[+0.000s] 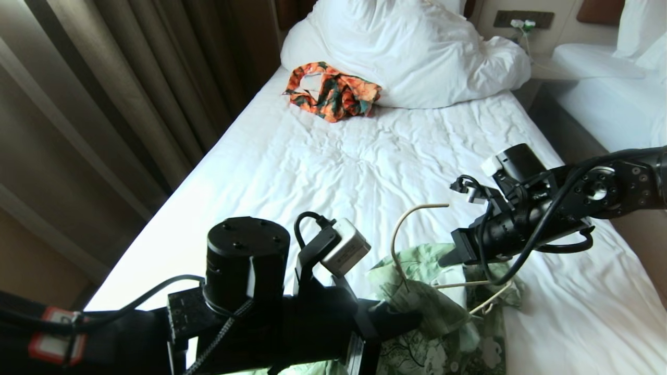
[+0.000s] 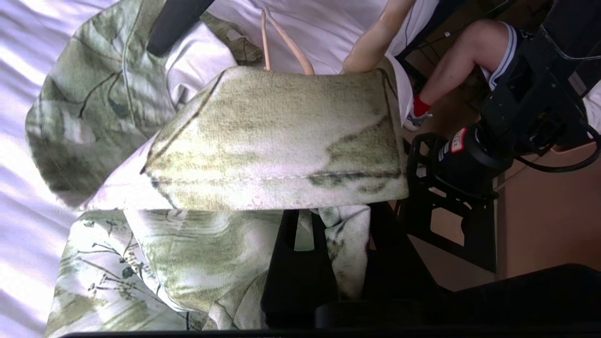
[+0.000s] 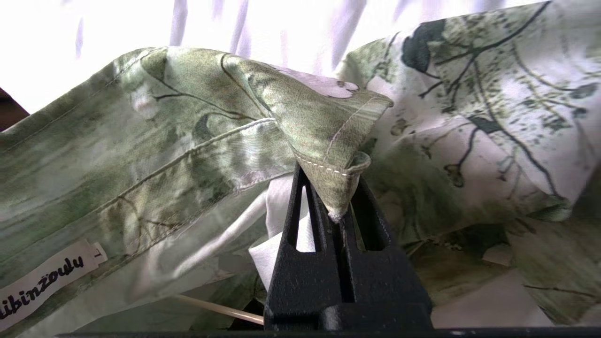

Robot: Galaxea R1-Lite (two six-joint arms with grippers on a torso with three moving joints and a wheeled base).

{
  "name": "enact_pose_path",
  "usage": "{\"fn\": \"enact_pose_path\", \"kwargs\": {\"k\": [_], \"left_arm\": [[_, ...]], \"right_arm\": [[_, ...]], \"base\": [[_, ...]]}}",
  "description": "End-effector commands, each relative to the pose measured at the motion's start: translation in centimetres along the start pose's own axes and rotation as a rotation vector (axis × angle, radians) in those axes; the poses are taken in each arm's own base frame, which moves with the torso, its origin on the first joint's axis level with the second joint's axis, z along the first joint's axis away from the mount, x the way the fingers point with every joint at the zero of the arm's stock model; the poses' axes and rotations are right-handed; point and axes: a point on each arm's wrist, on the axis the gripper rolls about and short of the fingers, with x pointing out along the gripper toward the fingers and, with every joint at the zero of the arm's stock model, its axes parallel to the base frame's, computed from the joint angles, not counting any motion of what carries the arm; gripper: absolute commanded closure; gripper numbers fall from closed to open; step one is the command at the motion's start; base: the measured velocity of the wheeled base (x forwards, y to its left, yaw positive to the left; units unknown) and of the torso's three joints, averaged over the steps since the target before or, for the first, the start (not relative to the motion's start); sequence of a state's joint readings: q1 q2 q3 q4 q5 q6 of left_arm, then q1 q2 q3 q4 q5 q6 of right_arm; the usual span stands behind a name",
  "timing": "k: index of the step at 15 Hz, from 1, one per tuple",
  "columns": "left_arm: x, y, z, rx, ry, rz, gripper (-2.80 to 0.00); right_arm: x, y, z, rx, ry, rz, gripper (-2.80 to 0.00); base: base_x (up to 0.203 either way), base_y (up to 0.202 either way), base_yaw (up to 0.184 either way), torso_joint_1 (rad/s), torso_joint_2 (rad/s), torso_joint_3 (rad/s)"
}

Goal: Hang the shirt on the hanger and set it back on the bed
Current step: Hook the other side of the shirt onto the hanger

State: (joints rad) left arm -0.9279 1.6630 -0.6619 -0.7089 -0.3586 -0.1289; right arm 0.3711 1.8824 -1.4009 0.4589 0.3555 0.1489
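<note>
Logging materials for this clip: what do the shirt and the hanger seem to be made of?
Shirt: thin woven cloth, matte, probably cotton or a blend; stitched hems and a sewn label show, and it creases softly. Hanger: thin cream rod bent into a hook, smooth; coated wire or plastic, cannot tell which.

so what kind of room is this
Likely a hotel twin room: a bed with white sheets and duvet, a second bed beside it, and full-length curtains.
</note>
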Motion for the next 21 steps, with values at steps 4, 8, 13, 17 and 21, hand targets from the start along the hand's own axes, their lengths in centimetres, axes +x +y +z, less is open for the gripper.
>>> {"fn": "enact_pose_path", "kwargs": {"k": [4,8,13,17,21], "left_arm": [[-1.2,-0.8,0.5,0.012,-0.029,0.007,0.0],[-2.6,-1.5,1.3,0.015,-0.035,0.007,0.0],[-3.6,-1.9,2.7,0.027,-0.075,0.009,0.0],[-4.2,-2.0,3.0,0.022,-0.066,0.017,0.0],[-4.9,-1.9,3.4,0.025,-0.092,0.047,0.0]], "right_arm": [[-1.4,-0.7,0.4,0.018,-0.042,-0.015,0.0],[-1.7,-1.3,0.6,0.03,-0.053,-0.03,0.0],[-2.7,-1.3,1.4,0.026,-0.097,-0.047,0.0],[-4.0,-1.8,1.7,0.042,-0.126,-0.064,0.0],[-4.6,-2.5,1.5,0.067,-0.121,-0.079,0.0]], "base": [[0.0,0.0,0.0,0.0,0.0,0.0],[0.0,0.0,0.0,0.0,0.0,0.0],[0.0,0.0,0.0,0.0,0.0,0.0],[0.0,0.0,0.0,0.0,0.0,0.0],[0.0,0.0,0.0,0.0,0.0,0.0]]}}
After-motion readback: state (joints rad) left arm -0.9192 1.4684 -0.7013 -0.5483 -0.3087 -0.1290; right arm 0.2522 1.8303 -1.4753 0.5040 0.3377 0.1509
